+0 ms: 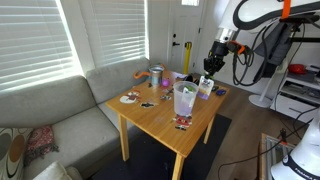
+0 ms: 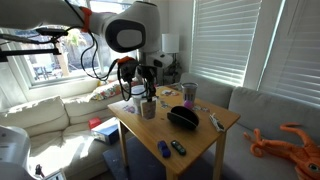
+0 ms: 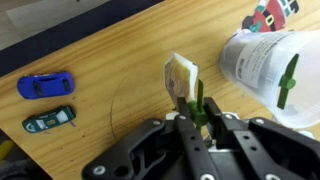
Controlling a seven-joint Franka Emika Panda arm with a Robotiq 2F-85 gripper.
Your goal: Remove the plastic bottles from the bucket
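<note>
Wooden table, wrist view.
- Far left: blue toy car, with green toy car just nearer.
- Centre: gripper, jaws narrowed onto green-capped plastic bottle (whitish end showed above the fingers).
- Right: translucent bucket, which stood near the held bottle but apart from it.

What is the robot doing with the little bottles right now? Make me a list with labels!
gripper: the gripper is shut on a plastic bottle
bottle: the small whitish bottle with a green cap is outside the bucket, over the table
bucket: the see-through whitish bucket stands upright next to the held bottle
inside bucket: a green shape; what it is cannot be told
toys: a blue toy car and a green toy car lie side by side
table: wooden
</note>
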